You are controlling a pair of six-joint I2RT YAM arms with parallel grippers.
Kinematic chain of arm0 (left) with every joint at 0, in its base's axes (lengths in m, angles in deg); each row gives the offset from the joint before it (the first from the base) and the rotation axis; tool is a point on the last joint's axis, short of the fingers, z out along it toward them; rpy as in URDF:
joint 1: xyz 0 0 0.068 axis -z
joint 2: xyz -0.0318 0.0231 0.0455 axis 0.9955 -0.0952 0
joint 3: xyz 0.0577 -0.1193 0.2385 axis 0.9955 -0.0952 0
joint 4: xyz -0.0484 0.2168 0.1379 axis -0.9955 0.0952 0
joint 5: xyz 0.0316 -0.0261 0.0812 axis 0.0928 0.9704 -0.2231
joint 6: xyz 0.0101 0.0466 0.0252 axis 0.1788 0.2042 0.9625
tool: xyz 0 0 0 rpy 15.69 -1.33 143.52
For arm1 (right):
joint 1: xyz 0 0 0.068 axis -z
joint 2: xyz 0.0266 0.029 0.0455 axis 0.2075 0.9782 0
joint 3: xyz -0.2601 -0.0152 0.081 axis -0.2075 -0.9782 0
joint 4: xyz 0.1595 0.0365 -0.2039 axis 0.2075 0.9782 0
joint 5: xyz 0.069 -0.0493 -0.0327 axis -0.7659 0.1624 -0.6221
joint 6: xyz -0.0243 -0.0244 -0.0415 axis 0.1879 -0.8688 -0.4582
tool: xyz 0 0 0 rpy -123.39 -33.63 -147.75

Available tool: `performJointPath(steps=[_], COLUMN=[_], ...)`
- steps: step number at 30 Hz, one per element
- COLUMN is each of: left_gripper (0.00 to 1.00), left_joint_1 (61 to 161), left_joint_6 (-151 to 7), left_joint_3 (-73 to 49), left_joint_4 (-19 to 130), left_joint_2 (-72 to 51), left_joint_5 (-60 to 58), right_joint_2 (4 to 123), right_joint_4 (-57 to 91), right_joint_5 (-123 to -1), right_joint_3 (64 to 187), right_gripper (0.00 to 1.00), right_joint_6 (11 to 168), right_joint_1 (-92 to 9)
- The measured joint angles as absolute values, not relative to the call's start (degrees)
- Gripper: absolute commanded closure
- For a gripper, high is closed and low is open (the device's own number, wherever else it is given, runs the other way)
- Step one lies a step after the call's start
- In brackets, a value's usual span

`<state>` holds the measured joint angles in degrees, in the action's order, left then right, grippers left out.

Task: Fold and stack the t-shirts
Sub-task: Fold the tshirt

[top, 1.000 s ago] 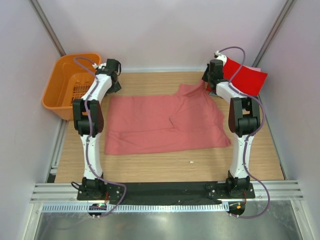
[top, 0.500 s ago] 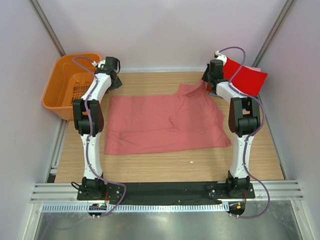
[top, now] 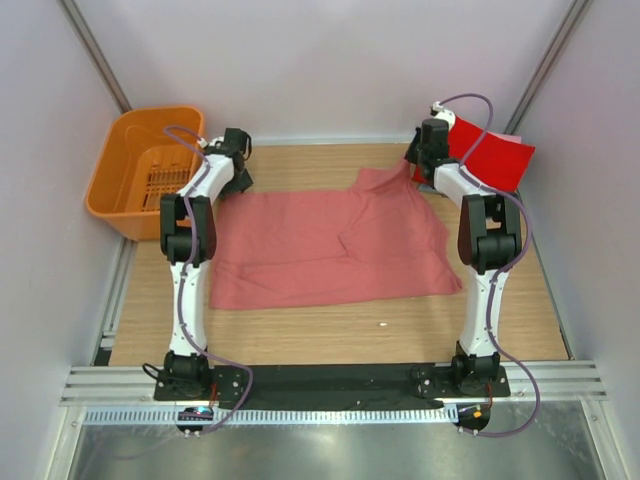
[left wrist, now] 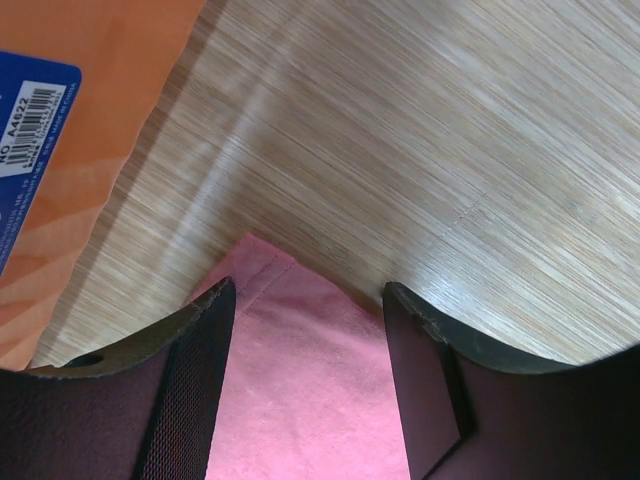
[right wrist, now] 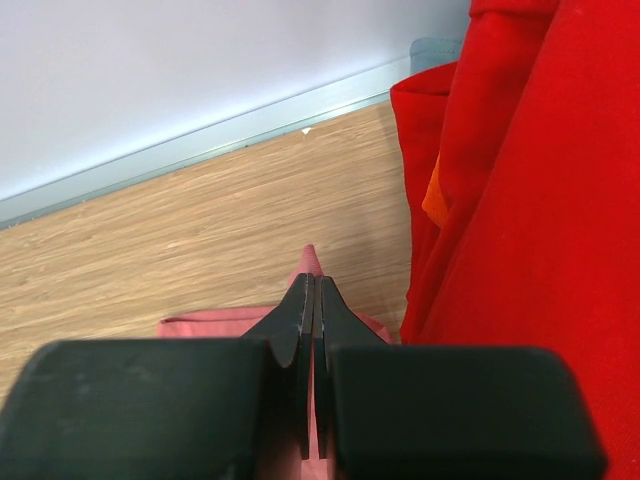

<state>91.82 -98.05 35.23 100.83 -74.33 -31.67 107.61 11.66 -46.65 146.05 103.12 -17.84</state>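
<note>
the left gripper (left wrist: 308, 305) has swung in from beside the orange basket (top: 130, 170) and now hangs, jaws apart, over the far-left corner of the salmon-pink t-shirt (top: 330, 245), which lies spread on the wooden table (top: 330, 325). the right gripper (right wrist: 313, 290) has stayed pinched shut on the shirt's far-right corner, beside the red t-shirt (top: 490, 155). once the left clamps, a fold toward the near edge looks ready.

Pale lilac walls (top: 330, 60) enclose a light wood-grain tabletop (top: 330, 330), with an aluminium rail (top: 330, 383) along its near edge.
</note>
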Motion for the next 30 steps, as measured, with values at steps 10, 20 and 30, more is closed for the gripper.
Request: performJointPath(steps=[10, 20, 30], left_gripper=[0.55, 0.94, 0.96], left_joint_1=[91.9, 91.9, 91.9], left_joint_6=[-99.1, -98.8, -98.6], left_joint_3=[36.6, 36.6, 36.7], left_joint_4=[101.7, 102.0, 102.8], left_joint_2=[-75.2, -75.2, -75.1], left_joint_5=[-32.5, -32.8, -32.9], right_joint_2=[107.6, 107.6, 106.8], right_joint_4=[11.6, 11.6, 9.4], right_joint_5=[-47.3, -48.2, -55.6], right_joint_3=[146.0, 146.0, 144.4], right_gripper=[0.99, 0.99, 0.99], right_joint_6=[103.8, 104.1, 104.1], right_joint_1=[-17.4, -17.1, -17.1])
